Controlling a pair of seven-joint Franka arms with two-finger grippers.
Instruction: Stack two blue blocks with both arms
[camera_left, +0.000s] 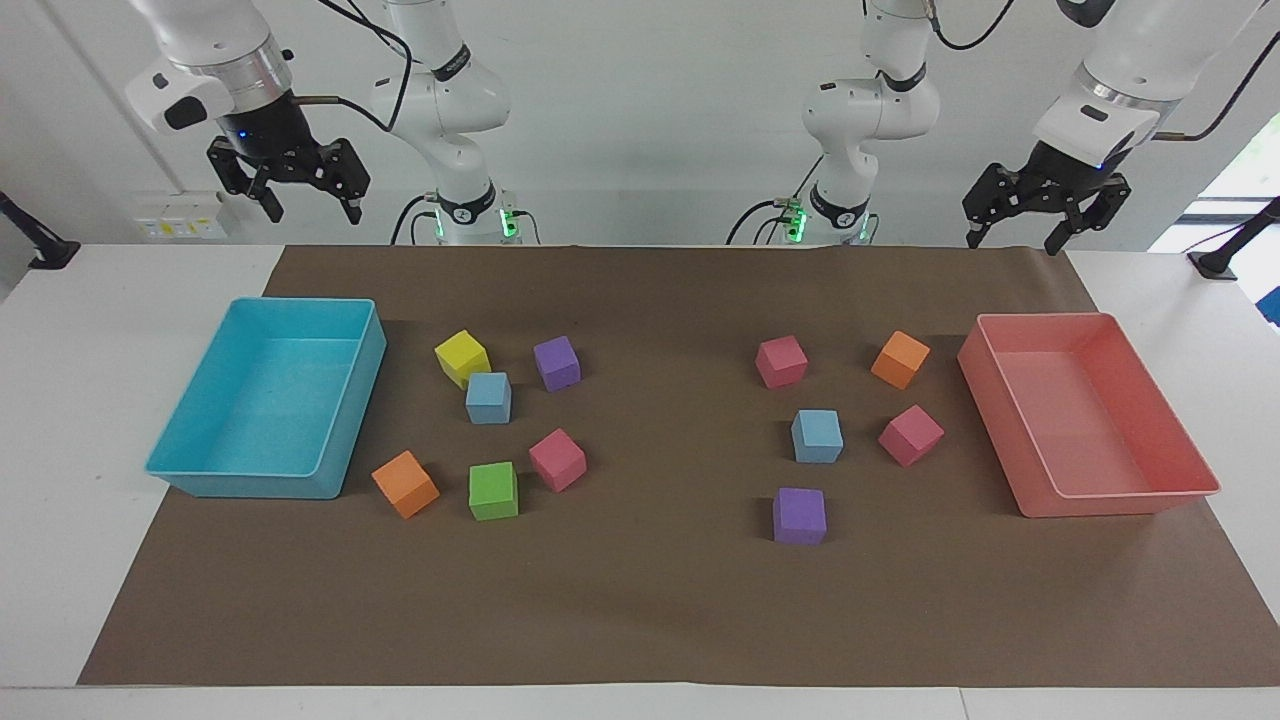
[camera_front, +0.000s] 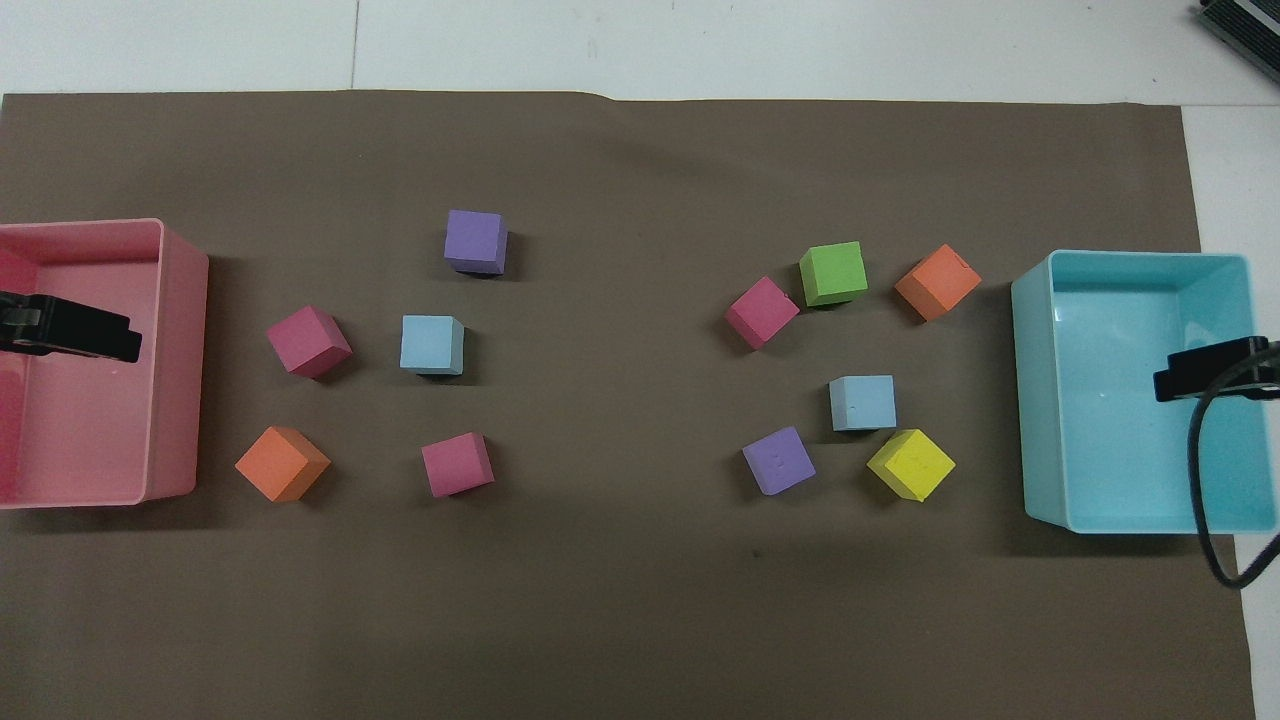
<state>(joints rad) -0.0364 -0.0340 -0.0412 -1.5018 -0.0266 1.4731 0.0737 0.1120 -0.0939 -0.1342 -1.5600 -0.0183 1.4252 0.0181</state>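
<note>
Two light blue blocks lie apart on the brown mat. One blue block sits toward the right arm's end, close beside a yellow cube. The other blue block sits toward the left arm's end, between pink cubes. My right gripper hangs open and empty, high over the turquoise tray. My left gripper hangs open and empty, high over the pink tray. Neither gripper is near a block.
A turquoise tray stands at the right arm's end and a pink tray at the left arm's end. Purple, orange, green and pink cubes lie scattered around the blue blocks.
</note>
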